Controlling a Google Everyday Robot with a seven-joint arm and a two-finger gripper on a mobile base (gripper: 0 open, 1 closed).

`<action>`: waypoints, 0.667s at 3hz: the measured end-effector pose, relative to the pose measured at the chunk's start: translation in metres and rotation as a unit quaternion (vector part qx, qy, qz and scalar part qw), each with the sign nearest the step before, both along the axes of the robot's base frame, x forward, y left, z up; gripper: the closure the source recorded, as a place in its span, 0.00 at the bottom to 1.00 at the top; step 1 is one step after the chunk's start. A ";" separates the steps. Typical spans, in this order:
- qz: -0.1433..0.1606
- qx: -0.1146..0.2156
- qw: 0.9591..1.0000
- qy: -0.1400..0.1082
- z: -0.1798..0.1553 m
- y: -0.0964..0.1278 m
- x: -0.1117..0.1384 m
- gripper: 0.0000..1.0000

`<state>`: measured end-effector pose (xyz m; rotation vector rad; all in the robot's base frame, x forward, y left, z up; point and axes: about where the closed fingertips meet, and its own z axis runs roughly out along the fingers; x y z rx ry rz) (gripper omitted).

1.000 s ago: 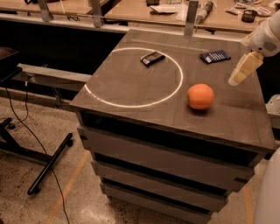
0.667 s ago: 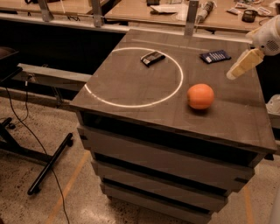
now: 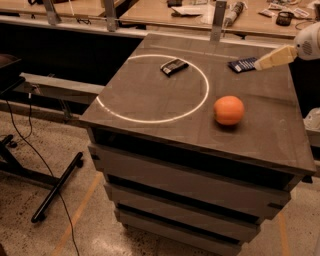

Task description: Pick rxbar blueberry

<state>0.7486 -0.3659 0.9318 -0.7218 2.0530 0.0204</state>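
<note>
The rxbar blueberry [image 3: 242, 65], a thin flat bar in a dark navy wrapper with small white print, lies at the far right of the dark cabinet top [image 3: 150, 105]. My gripper [image 3: 264, 62] comes in from the right edge of the camera view. Its cream-coloured tip is just to the right of the bar, at the bar's right end. I cannot tell whether it touches the bar. An orange [image 3: 229, 110] sits nearer the front, right of the white circle [image 3: 155, 87].
A black-and-grey wrapped bar [image 3: 174, 66] lies inside the white circle at the back. Wooden benches with clutter [image 3: 235, 12] run behind the cabinet. A black stand leg and cables [image 3: 55, 187] lie on the floor at the left.
My gripper has moved up and away from the orange toward the back of the cabinet, ending beside the navy bar. The bars and the orange have not moved.
</note>
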 end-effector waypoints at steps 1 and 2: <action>-0.050 0.034 0.997 -0.042 0.002 -0.008 0.037 0.00; -0.066 0.064 0.994 -0.056 -0.009 -0.001 0.067 0.00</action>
